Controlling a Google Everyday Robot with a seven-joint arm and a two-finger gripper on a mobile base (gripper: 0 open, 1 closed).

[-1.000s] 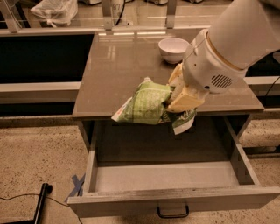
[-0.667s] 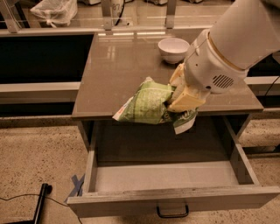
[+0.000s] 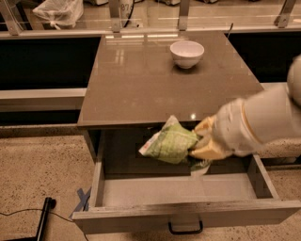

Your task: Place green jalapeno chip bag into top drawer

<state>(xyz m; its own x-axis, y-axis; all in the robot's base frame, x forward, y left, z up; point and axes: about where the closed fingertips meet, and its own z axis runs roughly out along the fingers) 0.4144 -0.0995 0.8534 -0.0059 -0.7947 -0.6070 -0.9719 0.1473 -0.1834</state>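
Note:
The green jalapeno chip bag (image 3: 170,141) is crinkly light green and hangs in the air over the open top drawer (image 3: 188,212), just in front of the table's front edge. My gripper (image 3: 203,140) is shut on the bag's right end, its tan fingers (image 3: 205,149) clamped around it. The white arm comes in from the right. The drawer is pulled out wide, with a grey bare floor and a dark loop handle (image 3: 185,229) at front centre.
A brown table top (image 3: 141,80) sits above the drawer with a white bowl (image 3: 186,53) near its back. A plastic bag (image 3: 59,12) lies at the far left. A black cable and blue tape (image 3: 83,197) lie on the speckled floor at the left.
The arm has dropped lower and swung to the right, carrying the bag down from table height to just over the drawer opening. The bowl now shows clear of the arm.

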